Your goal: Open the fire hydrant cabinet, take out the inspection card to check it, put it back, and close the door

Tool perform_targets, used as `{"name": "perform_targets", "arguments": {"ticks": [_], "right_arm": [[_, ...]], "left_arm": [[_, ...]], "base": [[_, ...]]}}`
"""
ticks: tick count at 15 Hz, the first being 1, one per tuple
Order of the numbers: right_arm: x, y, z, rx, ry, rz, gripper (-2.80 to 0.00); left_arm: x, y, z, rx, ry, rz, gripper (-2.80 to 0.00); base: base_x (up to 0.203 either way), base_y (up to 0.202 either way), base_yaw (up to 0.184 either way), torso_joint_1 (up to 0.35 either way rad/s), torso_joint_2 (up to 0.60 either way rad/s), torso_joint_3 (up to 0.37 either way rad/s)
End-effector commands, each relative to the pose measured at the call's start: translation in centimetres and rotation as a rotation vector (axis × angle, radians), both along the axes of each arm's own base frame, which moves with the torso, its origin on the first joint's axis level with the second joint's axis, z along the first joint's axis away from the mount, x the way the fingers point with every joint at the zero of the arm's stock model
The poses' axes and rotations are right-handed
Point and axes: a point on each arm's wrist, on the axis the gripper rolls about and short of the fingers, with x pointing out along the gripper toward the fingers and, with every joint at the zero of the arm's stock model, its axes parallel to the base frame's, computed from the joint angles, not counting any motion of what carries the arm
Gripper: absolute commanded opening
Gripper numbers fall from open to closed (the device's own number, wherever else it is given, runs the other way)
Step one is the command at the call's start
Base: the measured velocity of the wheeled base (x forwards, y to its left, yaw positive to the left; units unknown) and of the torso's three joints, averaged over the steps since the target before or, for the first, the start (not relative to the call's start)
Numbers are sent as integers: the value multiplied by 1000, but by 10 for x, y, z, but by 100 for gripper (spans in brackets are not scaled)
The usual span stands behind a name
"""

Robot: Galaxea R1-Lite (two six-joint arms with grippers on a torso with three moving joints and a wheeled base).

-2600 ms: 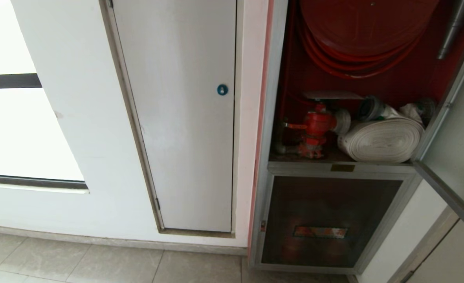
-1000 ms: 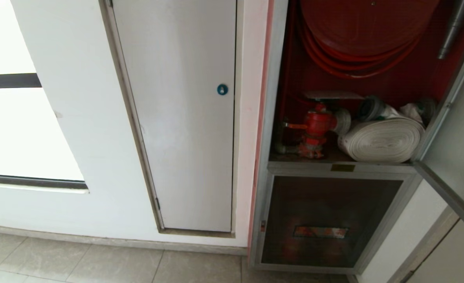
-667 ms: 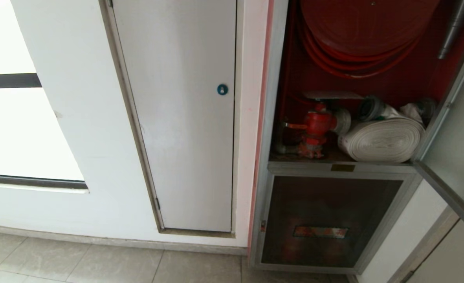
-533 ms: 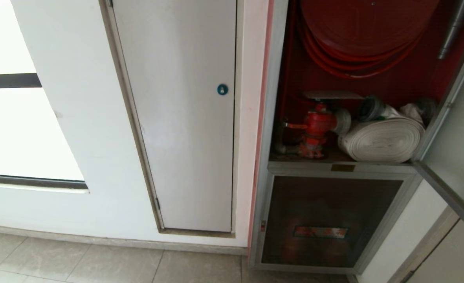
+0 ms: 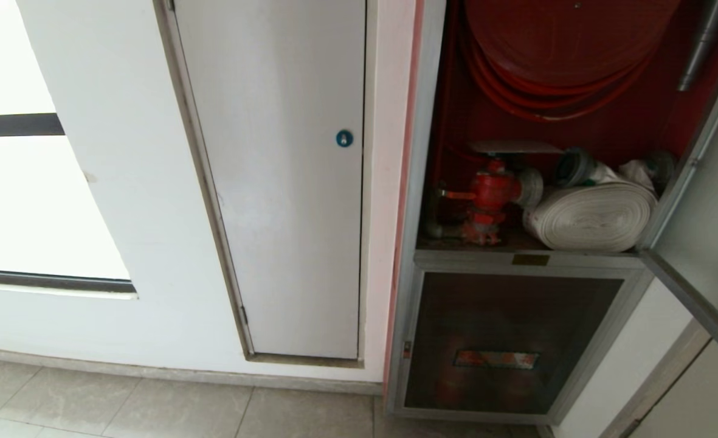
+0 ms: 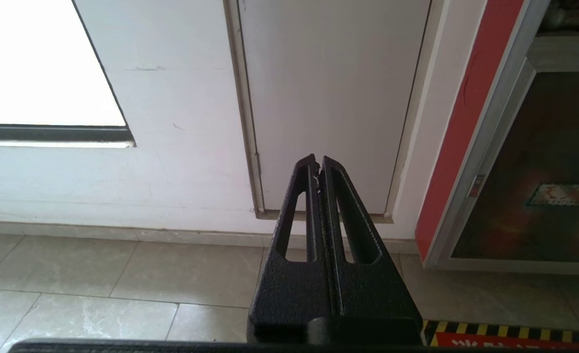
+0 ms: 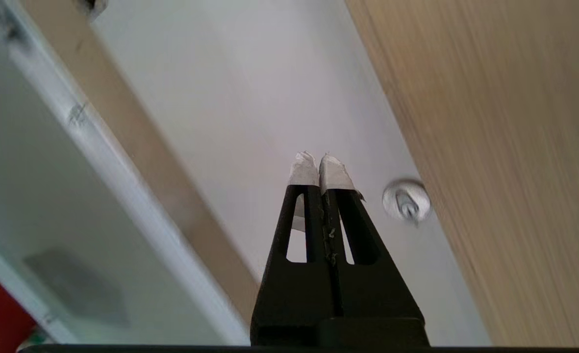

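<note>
white wall (image 5: 121,201), open door (image 5: 708,243)

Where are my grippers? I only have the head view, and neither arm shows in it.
Observer: The right gripper is shut and empty. The open glass door shows beside it.
Operator: What is it facing?
Observer: A pale panel with a round silver lock, next to a wood-grain surface.
Operator: And the left one?
Observer: The left gripper is shut and held low. It points at the foot of the white door, above the floor tiles.
</note>
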Motion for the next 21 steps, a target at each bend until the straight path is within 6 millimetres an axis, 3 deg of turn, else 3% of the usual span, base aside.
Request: {"name": "perform_targets", "arguments": {"ticks": [1, 8, 16, 21], "right_arm": [[2, -20, 6, 16, 8, 10, -280], [9, -30, 27, -141, 63, 186, -280], [13, -30, 27, -143, 89, 265, -280], [13, -16, 21, -151, 102, 317, -280]], "left_arm": [[0, 0, -2, 0, 5, -1, -280], [0, 0, -2, 0, 6, 0, -280], [0, 0, -2, 0, 5, -1, -280], [0, 0, -2, 0, 5, -1, -280]], "base": [[0, 0, 0, 0, 0, 0], [0, 0, 0, 0, 0, 0], [0, 0, 0, 0, 0, 0], [0, 0, 0, 0, 0, 0]]}}
